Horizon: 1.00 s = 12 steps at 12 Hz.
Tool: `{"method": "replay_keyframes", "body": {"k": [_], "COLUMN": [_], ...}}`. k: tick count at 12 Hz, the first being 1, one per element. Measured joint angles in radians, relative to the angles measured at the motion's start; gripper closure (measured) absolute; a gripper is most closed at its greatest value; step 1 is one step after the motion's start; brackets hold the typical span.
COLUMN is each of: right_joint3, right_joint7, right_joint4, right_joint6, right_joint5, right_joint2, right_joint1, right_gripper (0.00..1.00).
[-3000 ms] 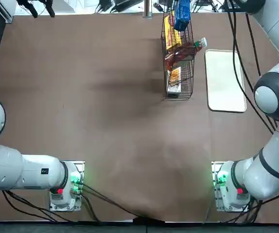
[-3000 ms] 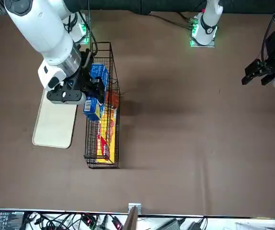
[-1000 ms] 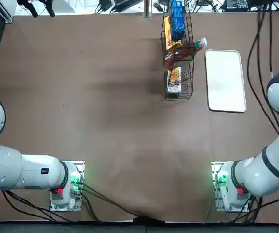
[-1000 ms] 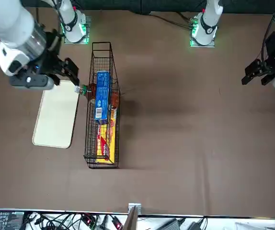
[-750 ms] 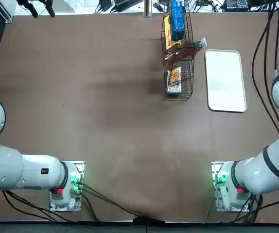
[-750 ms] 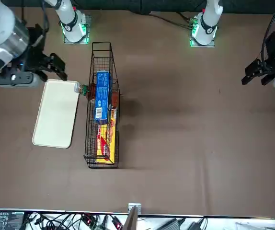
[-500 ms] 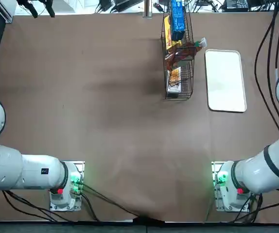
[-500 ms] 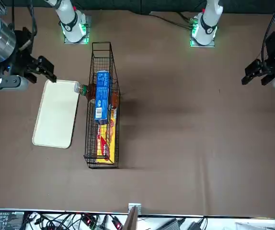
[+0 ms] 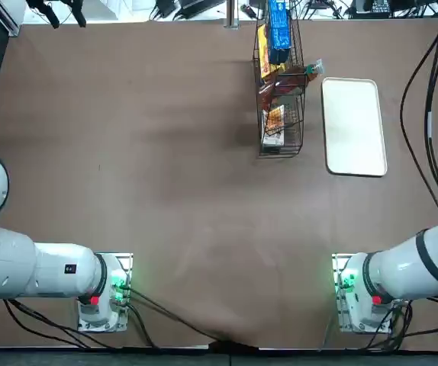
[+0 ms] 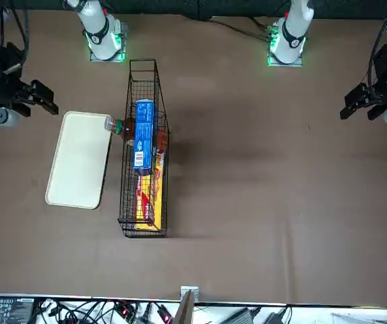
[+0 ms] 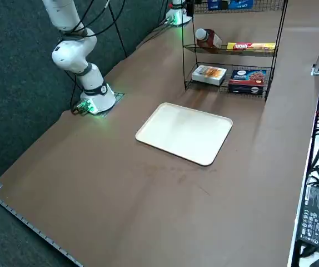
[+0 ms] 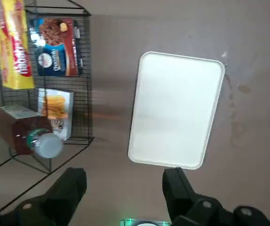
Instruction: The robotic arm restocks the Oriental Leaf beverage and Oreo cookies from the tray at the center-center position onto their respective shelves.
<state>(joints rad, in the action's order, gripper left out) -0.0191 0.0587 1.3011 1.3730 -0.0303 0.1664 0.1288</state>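
Note:
The white tray (image 9: 354, 126) (image 10: 79, 158) (image 11: 184, 133) (image 12: 175, 110) lies bare beside the black wire shelves (image 9: 280, 84) (image 10: 143, 148) (image 11: 232, 50). The Oriental Leaf beverage (image 9: 303, 75) (image 10: 119, 126) (image 11: 208, 39) (image 12: 27, 134) lies on a middle tier, its white cap poking out toward the tray. A blue Oreo packet (image 9: 278, 21) (image 10: 143, 133) rests on the top tier. My right gripper (image 10: 44, 100) (image 12: 123, 188) hangs open and empty off the tray's outer side, apart from it; it is out of the top view.
The shelves also hold a long yellow packet (image 12: 13, 44), a red cookie box (image 12: 55, 47) and a white-orange box (image 12: 55, 113). Arm bases with green lights (image 9: 354, 284) (image 9: 108, 286) stand at my table edge. The parked left gripper (image 10: 362, 101) hangs far off.
My right gripper has let go of the Oreo packet on the top tier, opened, and drawn back from the shelves, crossing the tray toward my right side.

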Motion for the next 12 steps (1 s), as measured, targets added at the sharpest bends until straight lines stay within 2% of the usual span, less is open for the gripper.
{"method": "replay_keyframes", "body": {"k": [5,9,12], "right_joint3": [0.002,0.009,0.008], "right_joint7": [-0.029,-0.029,-0.029], "right_joint4": [0.269,0.399,0.432], "right_joint6": [0.153,0.190,0.201], "right_joint5": [0.002,0.008,0.011], "right_joint2": [-0.160,-0.250,-0.273], "right_joint1": [-0.059,-0.060,-0.062], "right_gripper": [0.00,0.00,0.00]}}
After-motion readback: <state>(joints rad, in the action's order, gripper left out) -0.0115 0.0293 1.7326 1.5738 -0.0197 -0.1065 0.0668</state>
